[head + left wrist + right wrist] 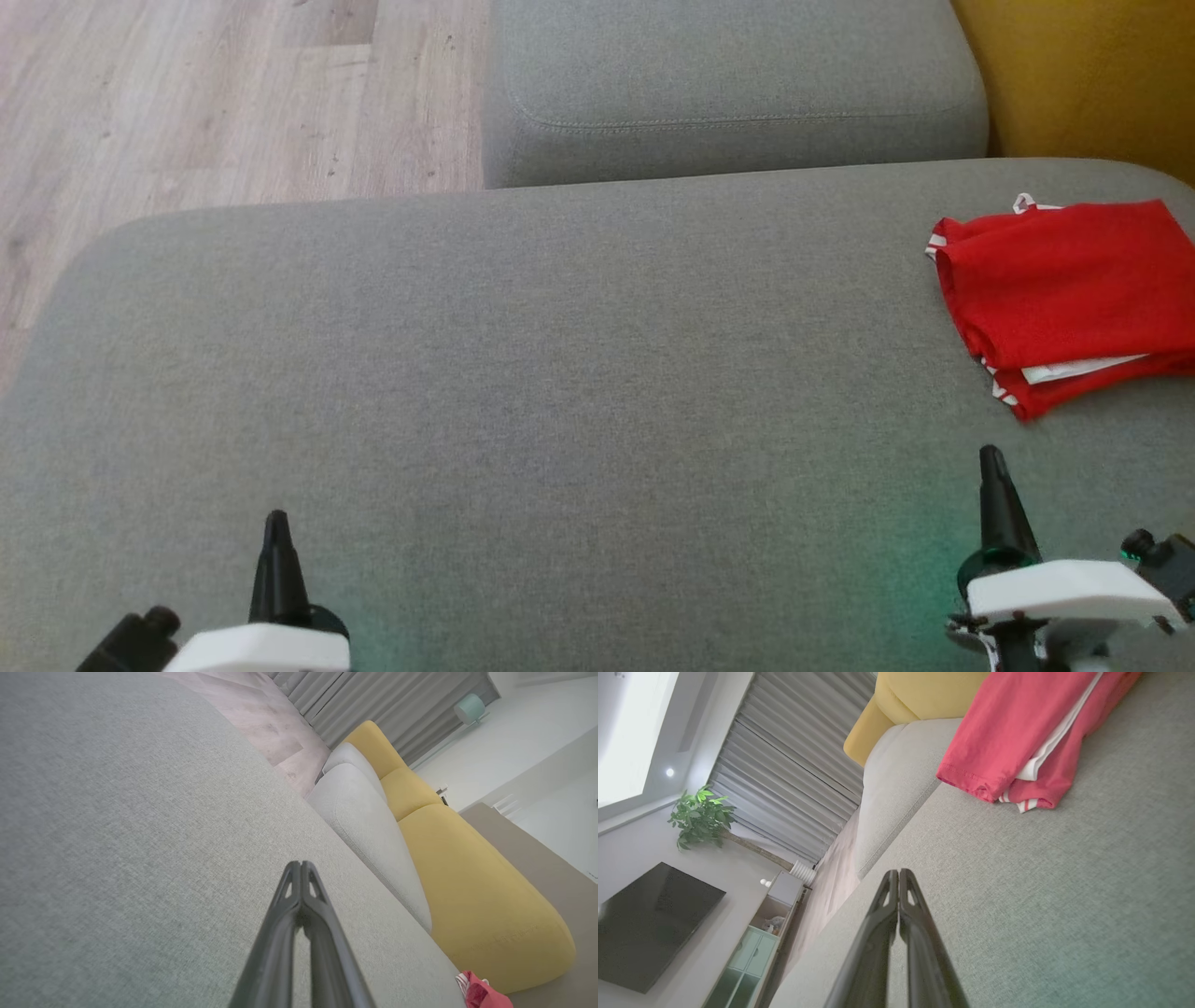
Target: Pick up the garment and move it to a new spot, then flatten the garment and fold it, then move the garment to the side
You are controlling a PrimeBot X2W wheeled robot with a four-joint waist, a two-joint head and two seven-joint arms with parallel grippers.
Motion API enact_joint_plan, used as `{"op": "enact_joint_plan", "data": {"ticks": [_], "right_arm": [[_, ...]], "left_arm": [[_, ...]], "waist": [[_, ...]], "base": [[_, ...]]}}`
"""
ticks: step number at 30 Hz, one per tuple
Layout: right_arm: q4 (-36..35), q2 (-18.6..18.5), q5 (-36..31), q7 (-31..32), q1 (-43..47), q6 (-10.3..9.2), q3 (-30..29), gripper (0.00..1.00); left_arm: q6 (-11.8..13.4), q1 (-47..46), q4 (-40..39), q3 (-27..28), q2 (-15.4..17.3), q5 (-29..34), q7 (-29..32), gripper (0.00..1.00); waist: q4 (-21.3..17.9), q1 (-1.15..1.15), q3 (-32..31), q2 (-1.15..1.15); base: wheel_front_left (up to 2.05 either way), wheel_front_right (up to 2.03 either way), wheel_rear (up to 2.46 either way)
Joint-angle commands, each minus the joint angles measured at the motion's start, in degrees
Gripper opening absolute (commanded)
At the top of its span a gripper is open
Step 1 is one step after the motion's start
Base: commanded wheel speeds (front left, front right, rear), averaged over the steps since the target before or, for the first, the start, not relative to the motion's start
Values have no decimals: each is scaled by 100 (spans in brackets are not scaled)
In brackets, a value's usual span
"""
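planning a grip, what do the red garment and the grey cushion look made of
The garment: thin soft cloth, perhaps cotton or polyester knit, matte; it folds limply and shows stitched hems with white trim. The cushion: woven upholstery fabric, matte flecked grey; a fine weave grain shows up close.

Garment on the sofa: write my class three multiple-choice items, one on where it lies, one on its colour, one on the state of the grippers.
1. Where on the sofa does the garment lie? A) robot's far right B) far left C) centre
2. Its main colour? A) blue B) red C) green
3. The left gripper and right gripper are: A) both open B) one open C) both shut
Answers: 1 A, at the head view's right edge; 2 B, red cloth, white trim; 3 C, both finger pairs meet.
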Motion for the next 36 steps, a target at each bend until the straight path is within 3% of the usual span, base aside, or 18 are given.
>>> {"op": "enact_joint_plan", "data": {"ticks": [1,36], "right_arm": [[-170,-107,177,25,-342,-2,25,0],[-123,-114,2457,585,-703,-3,-330,0]], "left_arm": [[-50,-348,-148,184,79,-162,40,0],[-315,-820,57,604,78,-2494,609,0]], "waist": [[-2,0,3,0],[-59,0,81,0]], "base": [[0,0,0],[0,0,0]]}}
